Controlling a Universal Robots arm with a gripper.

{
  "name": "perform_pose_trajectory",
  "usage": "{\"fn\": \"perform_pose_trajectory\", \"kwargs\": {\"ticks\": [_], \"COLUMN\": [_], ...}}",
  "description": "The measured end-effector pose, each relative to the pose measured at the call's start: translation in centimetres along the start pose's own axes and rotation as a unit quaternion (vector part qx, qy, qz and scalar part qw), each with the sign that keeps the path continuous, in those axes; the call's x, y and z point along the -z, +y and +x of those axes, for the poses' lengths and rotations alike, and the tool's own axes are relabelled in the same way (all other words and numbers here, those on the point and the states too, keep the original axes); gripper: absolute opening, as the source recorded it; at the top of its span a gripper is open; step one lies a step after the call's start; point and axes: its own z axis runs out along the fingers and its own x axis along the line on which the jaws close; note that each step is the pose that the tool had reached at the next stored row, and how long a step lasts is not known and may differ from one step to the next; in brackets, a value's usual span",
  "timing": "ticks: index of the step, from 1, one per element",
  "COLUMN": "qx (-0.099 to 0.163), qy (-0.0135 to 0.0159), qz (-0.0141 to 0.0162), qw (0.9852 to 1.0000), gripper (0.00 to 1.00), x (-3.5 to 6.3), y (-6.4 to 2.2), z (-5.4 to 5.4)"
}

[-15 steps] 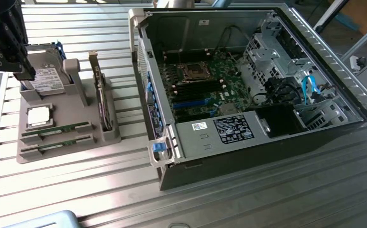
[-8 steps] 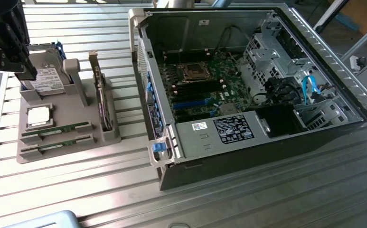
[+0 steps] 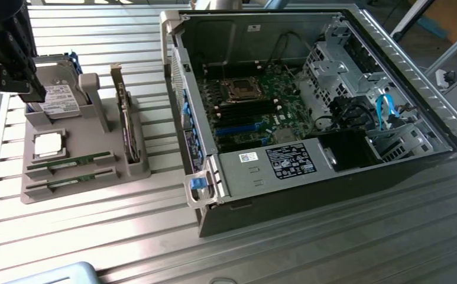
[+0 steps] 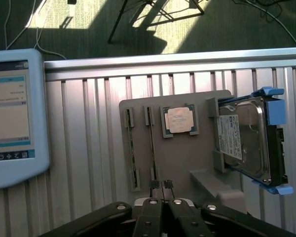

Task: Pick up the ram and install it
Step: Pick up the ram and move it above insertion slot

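Fingers (image 4: 154,185) together (tips touching) over the grey tray (image 4: 187,154), near the ram (image 4: 152,145) on edge in its slot.

workshop bench: slatted aluminium table (image 3: 331,248), open computer case (image 3: 307,112)

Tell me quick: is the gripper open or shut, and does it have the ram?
Gripper: shut, holding nothing. Both ram sticks lie in the grey holder.
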Motion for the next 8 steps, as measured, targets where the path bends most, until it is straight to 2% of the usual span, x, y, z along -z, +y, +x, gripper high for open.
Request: {"fn": "perform_pose_trajectory", "kwargs": {"ticks": [7,8], "qx": [0.0,0.0], "qy": [0.0,0.0], "qz": [0.0,0.0], "qw": [1.0,1.0], "gripper": [0.12,0.18], "x": [0.0,0.0], "y": [0.0,0.0], "z": [0.08,0.08]}}
